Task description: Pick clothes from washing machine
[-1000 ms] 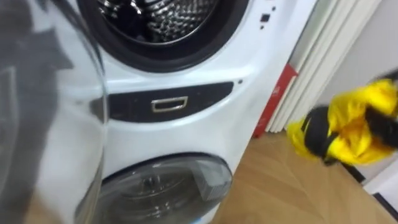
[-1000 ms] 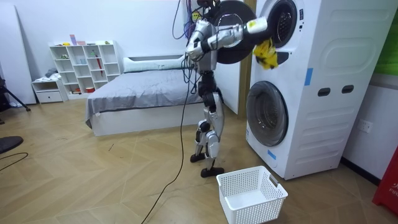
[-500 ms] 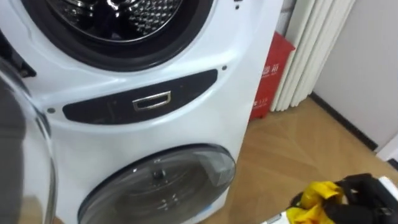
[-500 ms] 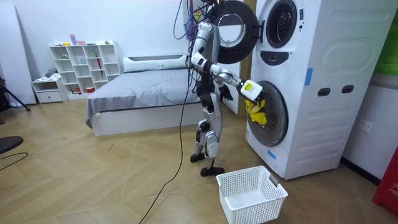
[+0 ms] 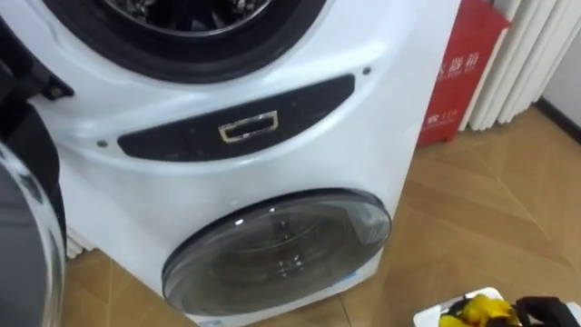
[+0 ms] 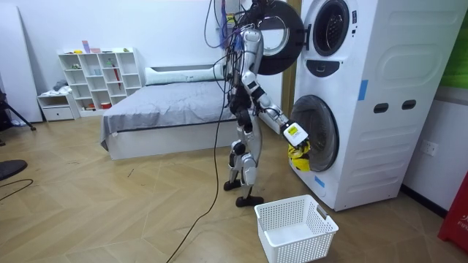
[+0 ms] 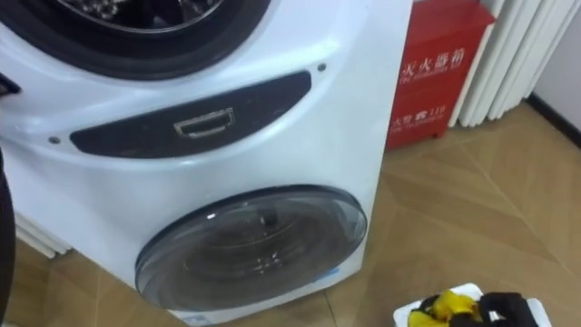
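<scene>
The right robot hand (image 5: 545, 312), dark and lowered in front of the robot, is clamped on a yellow garment (image 5: 474, 311). The garment is thin, crumpled cloth bunched at the hand's left side, and in the room view it hangs limp under the hand. On the floor below the hand stands a white basket (image 6: 311, 245), rectangular, with open lattice walls of plastic. The floor (image 5: 481, 227) under the hand is pale wood laid in a herringbone pattern. Just ahead of the hand and to its left is the lower door (image 5: 277, 250) of the washing machine (image 5: 390, 64): a round, bulging pane of grey-tinted glass in a smooth rim, closed. The machine's casing is glossy white and gently curved. Above the hand, and higher than the lower door, a long dark panel (image 5: 309, 104) with rounded ends runs across the casing, with a small rectangular metal-framed latch (image 5: 248, 128) at its middle. Higher again is the upper drum opening (image 5: 272, 45), ringed by a thick black band, with shiny metal inside. The upper door (image 6: 276, 36) is a dark round disc, swung open well above the hand and toward the robot's left. Beyond the hand, past the machine's right corner, a red box (image 5: 458, 77) with flat faces stands on the floor, and beside it run white vertical ribs (image 5: 536, 54). Far behind the robot are a bed (image 6: 157, 117) under a grey cover and a white cube shelf (image 6: 99, 77).
</scene>
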### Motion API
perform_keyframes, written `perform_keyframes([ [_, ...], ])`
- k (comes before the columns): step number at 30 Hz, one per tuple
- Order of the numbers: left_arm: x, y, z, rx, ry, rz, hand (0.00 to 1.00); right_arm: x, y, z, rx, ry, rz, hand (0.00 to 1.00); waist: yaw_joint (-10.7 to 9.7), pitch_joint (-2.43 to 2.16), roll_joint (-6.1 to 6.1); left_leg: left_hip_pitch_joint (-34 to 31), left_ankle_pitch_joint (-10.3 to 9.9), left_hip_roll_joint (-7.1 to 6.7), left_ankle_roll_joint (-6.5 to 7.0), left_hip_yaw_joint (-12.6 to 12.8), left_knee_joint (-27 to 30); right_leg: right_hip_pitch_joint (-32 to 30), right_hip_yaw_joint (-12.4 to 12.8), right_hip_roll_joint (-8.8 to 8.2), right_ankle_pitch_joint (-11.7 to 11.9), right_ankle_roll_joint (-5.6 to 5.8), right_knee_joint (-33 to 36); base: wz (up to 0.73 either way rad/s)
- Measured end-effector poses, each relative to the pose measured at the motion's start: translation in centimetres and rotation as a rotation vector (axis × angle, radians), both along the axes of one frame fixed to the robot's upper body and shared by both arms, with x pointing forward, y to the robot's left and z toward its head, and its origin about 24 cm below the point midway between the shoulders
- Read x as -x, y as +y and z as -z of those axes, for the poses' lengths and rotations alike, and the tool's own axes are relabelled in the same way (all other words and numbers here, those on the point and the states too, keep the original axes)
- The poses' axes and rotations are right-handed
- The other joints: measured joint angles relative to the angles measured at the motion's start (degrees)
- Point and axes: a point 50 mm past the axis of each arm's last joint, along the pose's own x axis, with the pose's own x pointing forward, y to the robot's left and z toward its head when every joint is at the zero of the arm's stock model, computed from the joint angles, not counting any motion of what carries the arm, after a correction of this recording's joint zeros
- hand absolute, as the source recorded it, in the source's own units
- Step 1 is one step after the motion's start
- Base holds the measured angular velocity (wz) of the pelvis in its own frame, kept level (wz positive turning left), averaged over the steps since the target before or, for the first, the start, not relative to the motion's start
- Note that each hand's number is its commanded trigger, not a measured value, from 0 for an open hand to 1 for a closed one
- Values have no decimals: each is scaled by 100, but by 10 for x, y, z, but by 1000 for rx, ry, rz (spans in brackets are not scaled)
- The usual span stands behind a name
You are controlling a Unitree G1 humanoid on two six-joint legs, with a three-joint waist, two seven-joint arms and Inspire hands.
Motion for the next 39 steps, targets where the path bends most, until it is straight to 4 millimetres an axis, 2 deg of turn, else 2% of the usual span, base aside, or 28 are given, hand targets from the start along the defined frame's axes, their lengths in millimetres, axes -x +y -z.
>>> perform_keyframes([
  [6,-12,-12,0,16,-12,64,0,-14,5,-3,49,-51,44,100,-5,18,73,-318,111,-69,33,-16,4,-409,-14,-66,-39,-16,218,2],
  [9,-15,-17,0,16,-18,77,0,-12,4,-1,54,-60,93,100,-34,32,91,-396,141,-79,17,-50,6,-521,-39,-77,-83,-37,311,4],
  [15,-23,-18,-4,-1,-58,65,0,-5,-1,1,84,-61,174,100,-39,27,127,-630,174,-70,-16,-9,3,-816,-16,-50,-112,-78,411,-1],
  [16,-24,-18,-4,-1,-61,63,0,-5,-2,1,87,-62,175,96,-39,27,127,-630,175,-68,-17,5,2,-825,2,-43,-114,-82,415,-14],
  [17,-24,-17,-4,-2,-62,61,0,-4,-2,1,92,-63,179,79,-40,25,129,-631,175,-64,-17,25,2,-835,36,-21,-120,-91,421,-14],
  [18,-27,-18,-5,-2,-70,65,0,-4,-2,1,97,-65,185,56,-40,26,133,-631,175,-58,-17,51,2,-846,66,-11,-120,-93,419,-12],
  [19,-29,-18,-6,-2,-74,66,0,-4,-2,1,100,-66,190,0,-48,28,136,-631,175,-58,-18,50,-1,-848,69,-12,-120,-94,419,-8],
  [24,-42,-20,-10,-2,-105,77,0,-1,-6,-1,126,-74,226,0,-75,27,152,-617,176,-61,-19,73,-35,-856,129,5,-119,-95,424,-6],
  [29,-40,-20,-9,-1,-101,77,0,3,-11,-4,151,-108,268,0,-94,28,151,-600,176,-66,-19,80,-41,-862,202,24,-119,-94,410,-8],
  [34,-40,-20,-10,1,-106,78,0,2,-12,-6,170,-124,259,0,-117,48,188,-600,176,-64,-19,96,-46,-864,204,28,-119,-94,398,0],
  [39,-39,-20,-9,3,-108,78,0,3,-15,-8,169,-140,273,0,-113,58,223,-601,176,-63,-19,214,-50,-901,230,30,-123,-92,398,-2],
])
